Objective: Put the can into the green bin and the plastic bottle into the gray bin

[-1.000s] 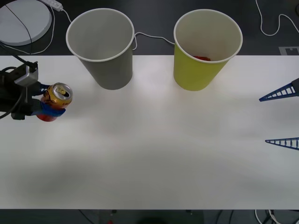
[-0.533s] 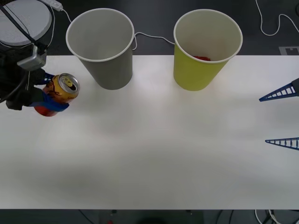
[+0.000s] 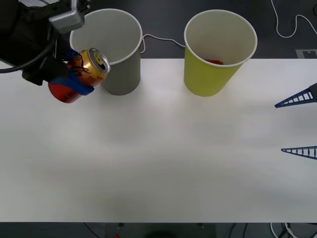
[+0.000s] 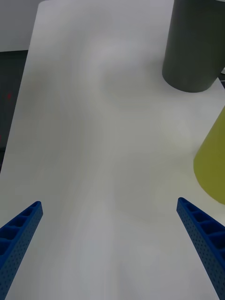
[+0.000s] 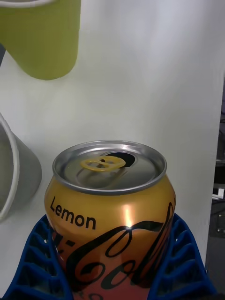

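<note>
The can (image 3: 85,71) (image 5: 110,211), orange with a gold pull-tab top, hangs tilted in the air beside the gray bin (image 3: 110,49), level with its upper wall. My left gripper (image 3: 74,79) is shut on the can, its blue fingers (image 5: 35,255) wrapping both sides. The gray bin's rim (image 5: 11,154) shows close by in the left wrist view. The green bin (image 3: 219,52) (image 5: 40,37) stands at the back right of centre with something red inside. My right gripper (image 3: 301,124) (image 4: 110,248) rests open at the table's right edge. The plastic bottle is out of view.
The white table (image 3: 163,158) stretches wide in front of both bins. White cables (image 3: 158,38) lie on the dark floor behind the table. A round white disc (image 3: 10,7) is partly hidden behind my left arm.
My left gripper has lifted the can off the table and carried it up and rightward, from the table's left edge to beside the gray bin. The right arm stayed still.
</note>
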